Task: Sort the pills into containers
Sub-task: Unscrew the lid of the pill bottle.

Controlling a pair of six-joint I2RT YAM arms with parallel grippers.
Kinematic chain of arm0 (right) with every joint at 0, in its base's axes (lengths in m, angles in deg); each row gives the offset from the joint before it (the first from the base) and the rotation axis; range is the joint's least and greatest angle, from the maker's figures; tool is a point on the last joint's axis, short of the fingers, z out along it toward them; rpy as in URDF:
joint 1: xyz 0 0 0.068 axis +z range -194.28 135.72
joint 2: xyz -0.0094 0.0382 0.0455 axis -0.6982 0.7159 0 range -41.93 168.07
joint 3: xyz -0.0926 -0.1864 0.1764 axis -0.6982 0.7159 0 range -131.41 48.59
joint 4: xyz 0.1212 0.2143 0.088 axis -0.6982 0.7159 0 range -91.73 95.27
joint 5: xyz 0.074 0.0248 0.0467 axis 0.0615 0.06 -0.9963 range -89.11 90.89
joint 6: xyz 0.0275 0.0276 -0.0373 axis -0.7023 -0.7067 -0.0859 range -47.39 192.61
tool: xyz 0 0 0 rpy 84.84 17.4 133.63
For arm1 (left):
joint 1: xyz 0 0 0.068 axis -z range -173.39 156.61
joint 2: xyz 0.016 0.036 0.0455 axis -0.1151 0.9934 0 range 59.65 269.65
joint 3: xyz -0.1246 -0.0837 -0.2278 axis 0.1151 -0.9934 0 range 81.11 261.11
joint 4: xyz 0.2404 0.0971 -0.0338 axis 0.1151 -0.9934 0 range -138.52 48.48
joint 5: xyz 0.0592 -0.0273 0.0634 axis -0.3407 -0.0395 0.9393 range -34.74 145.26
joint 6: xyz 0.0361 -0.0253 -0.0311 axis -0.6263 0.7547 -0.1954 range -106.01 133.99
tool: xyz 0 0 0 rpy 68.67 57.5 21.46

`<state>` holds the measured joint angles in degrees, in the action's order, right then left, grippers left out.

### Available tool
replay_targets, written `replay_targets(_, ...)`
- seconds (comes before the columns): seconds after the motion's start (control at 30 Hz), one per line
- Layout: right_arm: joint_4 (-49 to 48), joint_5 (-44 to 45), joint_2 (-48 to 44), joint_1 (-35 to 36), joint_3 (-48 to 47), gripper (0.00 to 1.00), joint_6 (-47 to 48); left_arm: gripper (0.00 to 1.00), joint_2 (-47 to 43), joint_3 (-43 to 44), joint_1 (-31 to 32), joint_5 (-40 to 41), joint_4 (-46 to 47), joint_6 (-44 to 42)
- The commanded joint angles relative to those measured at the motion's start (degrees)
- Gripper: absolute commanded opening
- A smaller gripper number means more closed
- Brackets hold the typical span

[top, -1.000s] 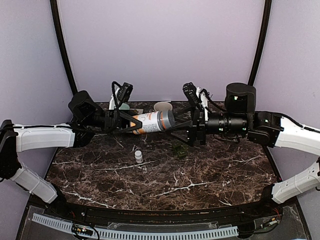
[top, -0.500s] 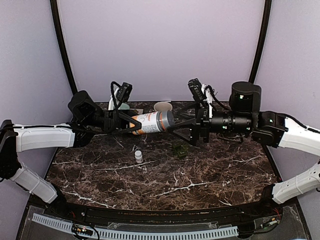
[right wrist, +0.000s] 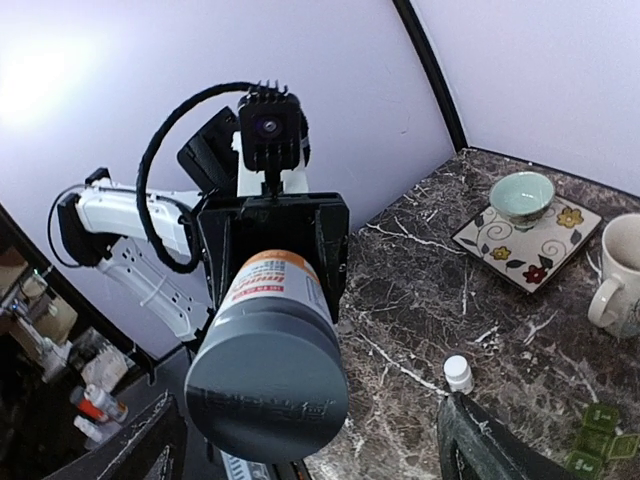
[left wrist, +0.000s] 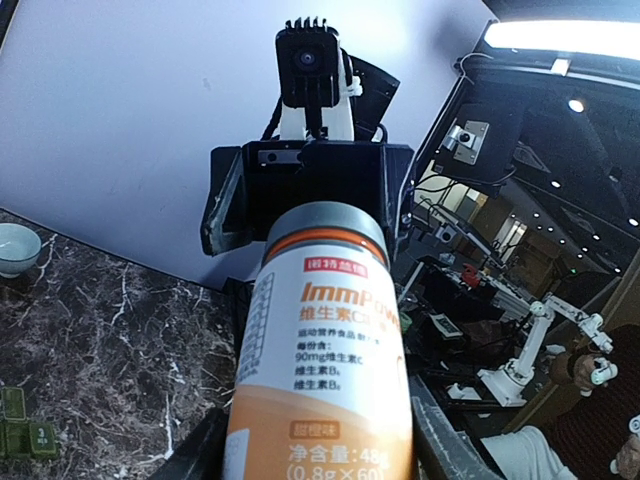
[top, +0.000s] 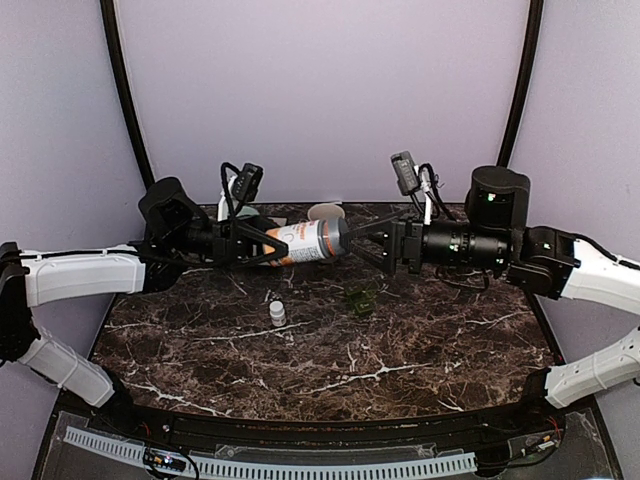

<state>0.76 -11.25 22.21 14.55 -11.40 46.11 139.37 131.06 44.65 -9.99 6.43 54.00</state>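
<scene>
My left gripper (top: 275, 245) is shut on a white and orange pill bottle (top: 300, 242) with a grey cap and holds it level above the table. The bottle fills the left wrist view (left wrist: 325, 340) between my left gripper's (left wrist: 325, 445) jaws. My right gripper (top: 352, 243) is open at the cap end, its jaws spread wide on either side of the grey cap (right wrist: 268, 385) without touching it. The dark green pill box (top: 360, 297) lies on the table below the cap, and also shows in the right wrist view (right wrist: 598, 440) and the left wrist view (left wrist: 20, 430).
A small white bottle (top: 277, 313) stands on the dark marble table (top: 420, 350), also seen in the right wrist view (right wrist: 458, 373). At the back are a cream mug (right wrist: 622, 275) and a pale green bowl (right wrist: 522, 192) on a patterned tile (right wrist: 545, 250).
My right gripper has risen, rolled and come level with the bottle's cap. My left gripper has held the bottle almost still.
</scene>
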Motion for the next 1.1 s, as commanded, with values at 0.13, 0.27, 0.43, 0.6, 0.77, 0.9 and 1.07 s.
replay_targets(0.13,-3.0,2.4,0.5,-1.5,-1.8,0.87,-20.3,0.00,-4.0,-0.5,0.0,6.1,-6.1,-12.9)
replay_targets(0.27,-3.3,0.5,2.6,-2.7,-1.9,0.87,-24.5,0.00,-4.1,-0.5,0.1,6.8,-8.0,-15.3)
replay_targets(0.43,-5.2,-2.1,4.6,-3.3,-2.6,0.87,-27.5,0.00,-4.6,-0.5,0.2,7.8,-11.1,-18.5)
replay_targets(0.6,-4.7,-3.3,6.6,-3.4,-4.2,0.86,-28.2,0.00,-4.8,-0.5,0.1,8.4,-13.1,-20.6)
replay_targets(0.77,-3.4,-4.1,8.3,-3.5,-5.5,0.84,-28.5,0.00,-4.8,-0.6,0.3,8.4,-13.8,-21.6)
replay_targets(0.9,-2.8,-4.8,9.4,-3.5,-5.7,0.80,-28.6,0.00,-4.8,-0.5,0.2,8.5,-14.1,-22.0)
replay_targets(1.07,-2.1,-5.2,9.9,-3.5,-5.7,0.65,-28.1,0.00,-5.0,-0.5,0.2,8.9,-14.3,-22.3)
